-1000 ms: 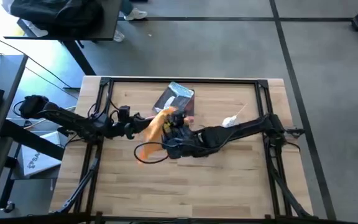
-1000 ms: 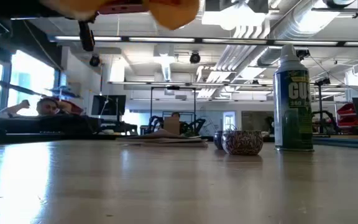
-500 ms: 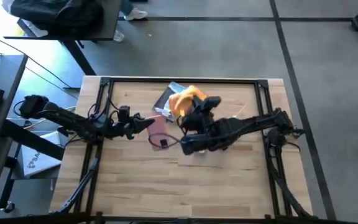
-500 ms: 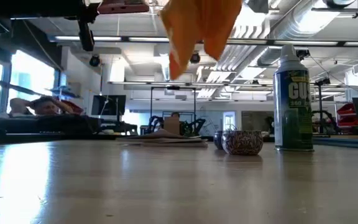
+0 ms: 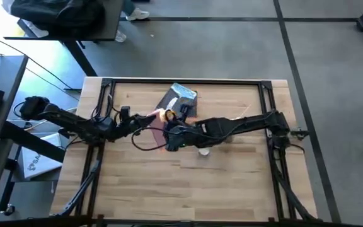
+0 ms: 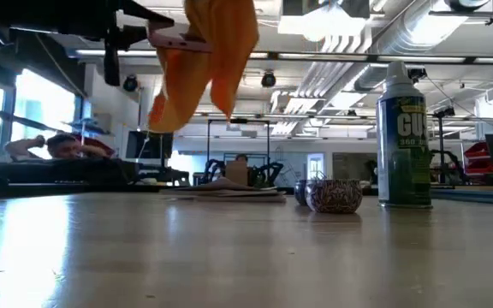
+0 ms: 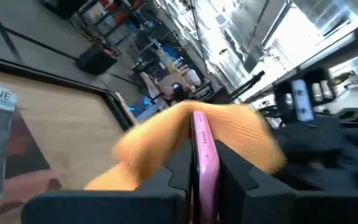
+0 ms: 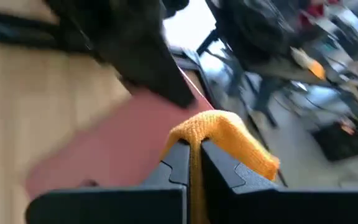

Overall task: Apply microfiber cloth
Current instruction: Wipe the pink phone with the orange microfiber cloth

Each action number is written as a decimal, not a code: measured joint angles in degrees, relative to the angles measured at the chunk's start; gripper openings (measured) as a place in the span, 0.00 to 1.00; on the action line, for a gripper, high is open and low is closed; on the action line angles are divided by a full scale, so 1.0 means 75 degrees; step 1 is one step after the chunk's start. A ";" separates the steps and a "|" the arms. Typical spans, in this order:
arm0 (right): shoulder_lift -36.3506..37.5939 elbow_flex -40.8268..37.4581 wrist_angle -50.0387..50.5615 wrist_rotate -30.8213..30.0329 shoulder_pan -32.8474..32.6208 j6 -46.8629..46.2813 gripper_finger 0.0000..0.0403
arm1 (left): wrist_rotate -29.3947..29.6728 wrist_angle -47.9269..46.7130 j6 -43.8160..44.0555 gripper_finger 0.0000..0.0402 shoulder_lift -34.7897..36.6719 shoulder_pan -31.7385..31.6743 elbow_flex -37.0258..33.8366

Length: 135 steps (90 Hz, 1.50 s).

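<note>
You see the left tool [image 5: 151,118] near the centre of the high frame, clamped on the edge of a pink phone [image 7: 202,163]. The right tool [image 5: 169,120] meets it there, pinching the microfiber cloth [image 6: 208,56], which hangs in the upper left of the low frame, above the counter [image 5: 232,183], against the phone. A grey-blue packet [image 5: 179,99] lies just above them in the high frame

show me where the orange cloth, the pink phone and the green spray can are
microfiber cloth [image 6: 212,51], low view, on the middle of the hanging fabric.
pink phone [image 7: 202,163], left wrist view, on its thin edge between the left arm's fingers.
green spray can [image 6: 403,137], low view, on the label.
</note>
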State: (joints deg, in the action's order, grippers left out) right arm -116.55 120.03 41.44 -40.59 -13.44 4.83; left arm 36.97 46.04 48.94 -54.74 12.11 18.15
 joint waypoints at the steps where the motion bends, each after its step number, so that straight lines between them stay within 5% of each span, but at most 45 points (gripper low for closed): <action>1: 0.0000 0.0000 -0.0047 0.0038 -0.0009 0.0009 0.00 | 0.0000 0.0000 -0.0002 0.05 0.0000 -0.0011 0.0000; 26: -0.0200 0.0003 -0.0316 0.1341 0.0000 0.0002 0.00 | -0.0026 -0.0118 0.0020 0.05 0.0000 -0.0118 0.0000; 90: -0.0734 0.0000 -0.1654 0.1975 0.0619 0.0564 0.00 | -0.0653 0.0259 -0.0144 0.05 0.0000 -0.0118 -0.0015; 135: -0.0638 0.0012 -0.0702 -0.0071 0.0470 0.0419 0.00 | -0.0720 0.0196 -0.0319 0.05 -0.0006 -0.0127 -0.0015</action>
State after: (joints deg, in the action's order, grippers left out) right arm -121.34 120.11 36.18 -41.12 -9.92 7.97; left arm 31.57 47.51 46.54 -54.78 11.16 18.04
